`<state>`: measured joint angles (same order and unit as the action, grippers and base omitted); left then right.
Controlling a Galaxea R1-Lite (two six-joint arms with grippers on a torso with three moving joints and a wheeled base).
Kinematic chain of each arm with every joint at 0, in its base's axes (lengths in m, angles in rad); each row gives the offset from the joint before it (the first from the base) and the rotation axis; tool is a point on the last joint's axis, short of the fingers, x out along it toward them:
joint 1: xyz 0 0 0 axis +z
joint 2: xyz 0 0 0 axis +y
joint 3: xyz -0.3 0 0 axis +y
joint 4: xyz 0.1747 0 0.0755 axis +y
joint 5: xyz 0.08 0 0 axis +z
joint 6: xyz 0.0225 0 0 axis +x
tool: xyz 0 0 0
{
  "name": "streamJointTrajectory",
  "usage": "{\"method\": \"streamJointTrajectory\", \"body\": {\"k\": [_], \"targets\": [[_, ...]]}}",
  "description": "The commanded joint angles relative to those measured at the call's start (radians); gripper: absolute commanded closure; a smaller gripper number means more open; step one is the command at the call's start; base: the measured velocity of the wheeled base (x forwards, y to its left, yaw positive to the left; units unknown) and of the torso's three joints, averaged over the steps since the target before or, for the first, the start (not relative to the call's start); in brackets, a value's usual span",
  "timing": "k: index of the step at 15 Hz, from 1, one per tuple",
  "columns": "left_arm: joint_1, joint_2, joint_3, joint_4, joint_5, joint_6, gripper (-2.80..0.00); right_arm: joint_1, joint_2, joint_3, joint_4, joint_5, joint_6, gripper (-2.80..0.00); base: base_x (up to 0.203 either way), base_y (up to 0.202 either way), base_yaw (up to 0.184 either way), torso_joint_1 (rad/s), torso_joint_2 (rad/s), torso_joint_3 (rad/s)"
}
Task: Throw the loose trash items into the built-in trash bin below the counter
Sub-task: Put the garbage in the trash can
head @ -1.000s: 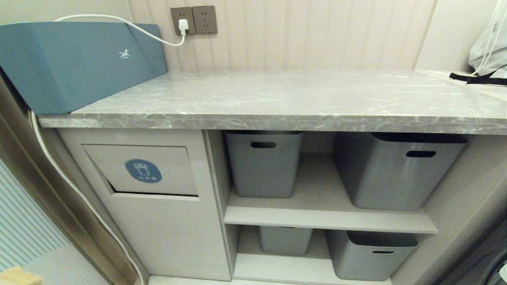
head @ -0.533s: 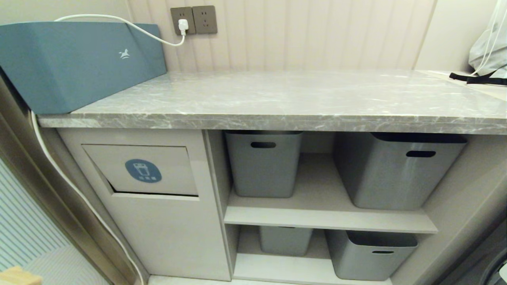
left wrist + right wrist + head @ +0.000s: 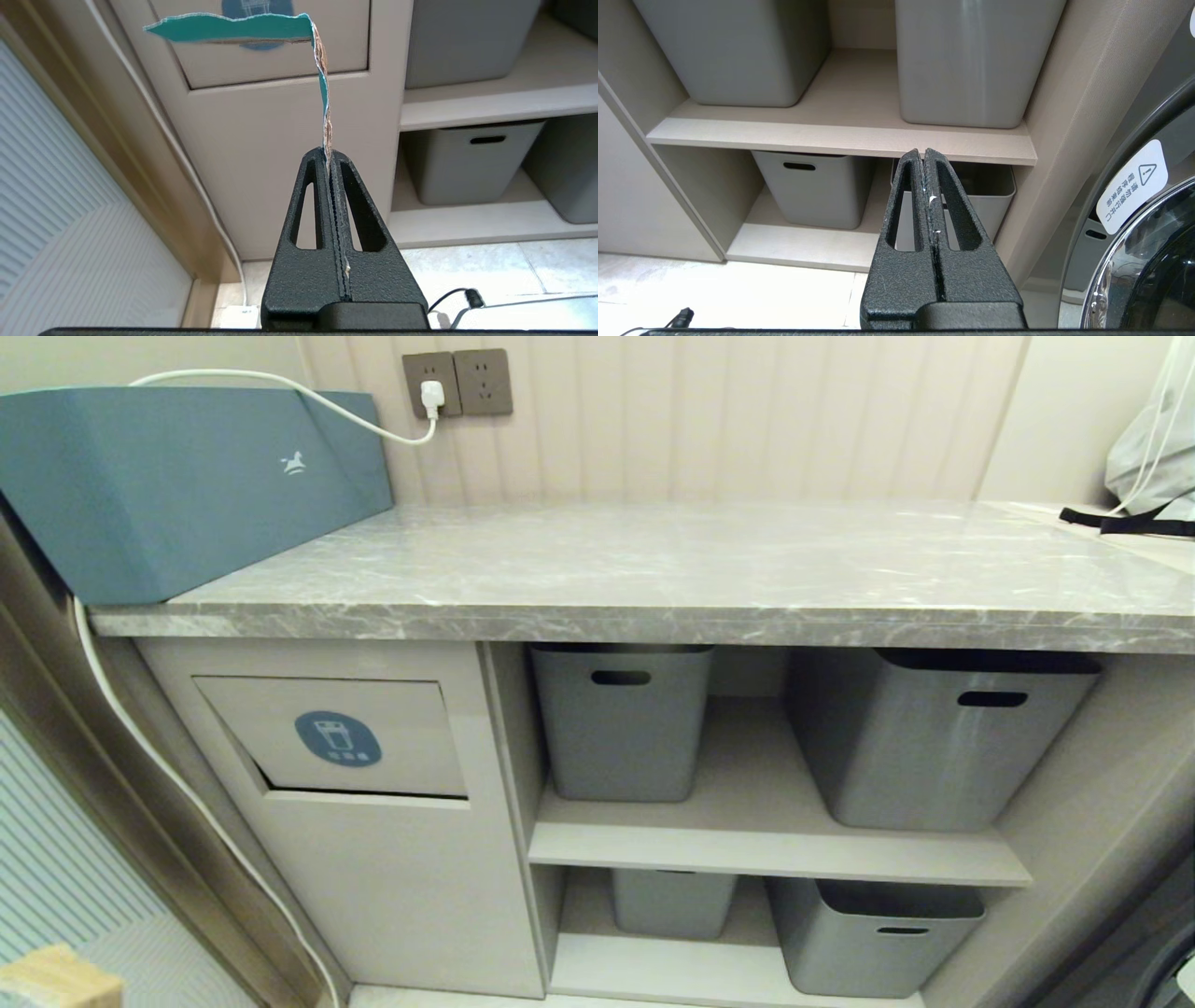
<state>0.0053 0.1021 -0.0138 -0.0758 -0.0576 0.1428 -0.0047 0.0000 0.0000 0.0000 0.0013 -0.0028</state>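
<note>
My left gripper [image 3: 328, 156] was pinched tight on a thin brown strip with a teal edge [image 3: 322, 84], the scrap standing up from between the pressed fingers and folding over at its far end into a broad teal flag. I held it low in front of the built-in trash bin [image 3: 373, 821], the beige cabinet at the left end of the unit, whose flap [image 3: 336, 735] carried a blue oval sticker [image 3: 338, 738] and stood slightly ajar along its lower edge. In my left wrist view the strip's teal end crossed in front of that sticker, though how near it was to the flap I could not tell. In my head view the held scrap showed at the near left corner [image 3: 58, 978].

My right gripper [image 3: 923, 156] hung with its fingers pressed together on nothing, facing the open shelves to the right of the bin, where grey plastic tubs [image 3: 817, 186] sat on two levels. A washing machine door [image 3: 1134, 261] curved in at the far right.

Above, the counter [image 3: 653, 579] ran across the scene, a blue box [image 3: 177, 476] resting on its left end and a white cable [image 3: 280, 392] running to a wall socket [image 3: 431, 383] behind it.
</note>
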Motion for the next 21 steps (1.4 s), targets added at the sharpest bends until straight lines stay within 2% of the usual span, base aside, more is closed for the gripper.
{"method": "streamJointTrajectory", "body": {"k": [1,4,7,13,15,21], "targets": [[0.012,0.219,-0.019,-0.098,-0.006,-0.004,0.00,0.000,0.000,0.000,0.000,0.000,0.000,0.00,0.000,0.000,0.000,0.000,0.00,0.000],[0.099,0.594,-0.058,-0.321,-0.053,-0.024,0.00,0.000,0.000,0.000,0.000,0.000,0.000,0.00,0.000,0.000,0.000,0.000,0.00,0.000],[0.171,0.899,-0.115,-0.489,-0.086,-0.068,0.00,0.000,0.000,0.000,0.000,0.000,0.000,0.00,0.000,0.000,0.000,0.000,0.00,0.000],[0.225,1.376,-0.149,-0.948,-0.103,-0.085,0.00,0.000,0.000,0.000,0.000,0.000,0.000,0.00,0.000,0.000,0.000,0.000,0.00,0.000],[0.229,1.480,-0.158,-1.019,-0.104,-0.069,0.00,0.000,0.000,0.000,0.000,0.000,0.000,0.00,0.000,0.000,0.000,0.000,0.00,0.000],[0.204,1.666,-0.204,-1.099,-0.107,-0.030,0.00,0.000,0.000,0.000,0.000,0.000,0.000,0.00,0.000,0.000,0.000,0.000,0.00,0.000]]}}
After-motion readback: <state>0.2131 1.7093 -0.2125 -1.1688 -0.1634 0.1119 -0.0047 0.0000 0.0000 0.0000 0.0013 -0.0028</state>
